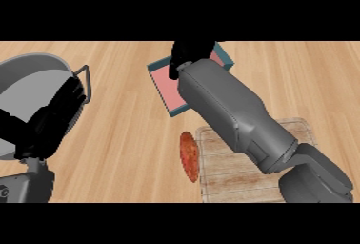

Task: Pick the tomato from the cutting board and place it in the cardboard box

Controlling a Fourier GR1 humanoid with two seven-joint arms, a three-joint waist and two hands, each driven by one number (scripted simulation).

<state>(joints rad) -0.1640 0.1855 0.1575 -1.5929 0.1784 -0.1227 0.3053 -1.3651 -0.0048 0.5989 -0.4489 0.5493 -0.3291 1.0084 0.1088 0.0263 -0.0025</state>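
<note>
right hand (188,55) is out over the box (167,90), the one with teal walls and a pink floor, forearm stretched from the cutting board (232,167) up across it. fingers are curled downward at the box's far end; cannot tell whether they hold anything, the palm side is hidden.

a flat red, speckled thing (187,156) lies on the counter just off the board's left edge, well behind the hand, back toward the elbow. not the tomato, something else; cannot tell what from this angle.

judgement: this looks like the placing step. if the tomato is in the hand, lower the hand inside the walls before releasing, keep it toward the middle of the pink floor rather than the far rim, then lift straight up so the fingers don't catch the wall.

left hand (53,119) rests spread and idle at the left edge, over a grey pot (28,76).
</note>
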